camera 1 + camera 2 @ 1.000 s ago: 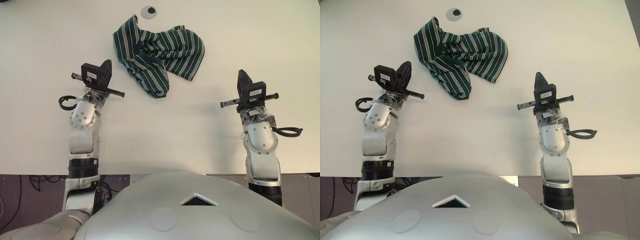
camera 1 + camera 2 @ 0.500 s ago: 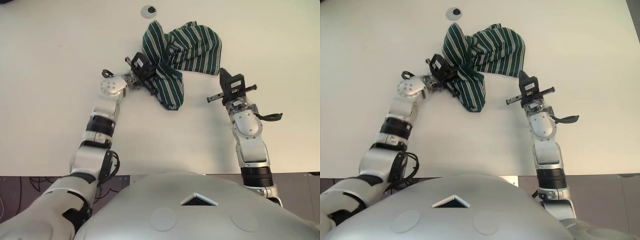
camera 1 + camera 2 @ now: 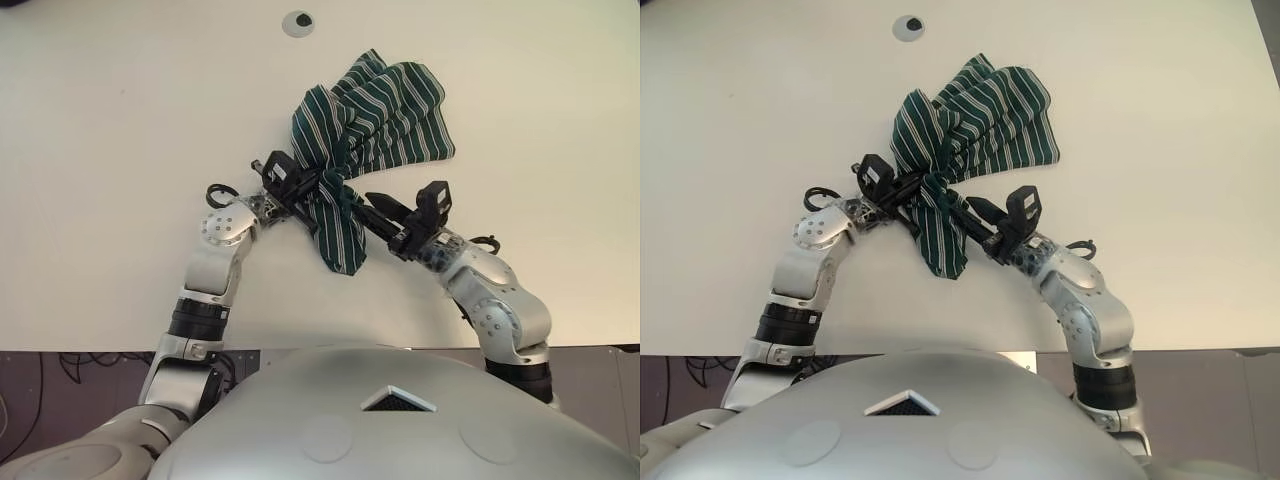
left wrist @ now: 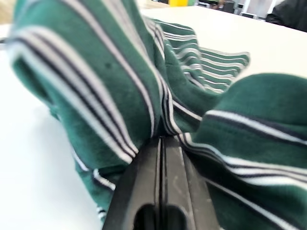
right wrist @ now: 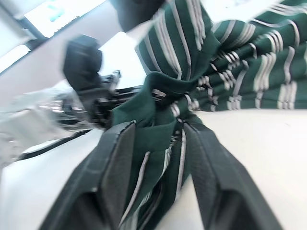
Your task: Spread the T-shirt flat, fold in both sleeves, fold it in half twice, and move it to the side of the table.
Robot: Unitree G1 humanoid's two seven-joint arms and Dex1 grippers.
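- My left claw [image 3: 308, 193] is shut empty against the crumpled T-shirt [image 3: 385, 105] on the surface [image 3: 120, 120]; right claw [image 3: 366, 207] straddles it, fingers spread.
- Spreading step, I judge; next I'd grip with both, then draw both apart.

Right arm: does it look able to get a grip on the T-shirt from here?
Probably yes: the right pincer is open astride a bunched fold of the T-shirt, with cloth between its jaws; the left pincer is shut empty close beside.
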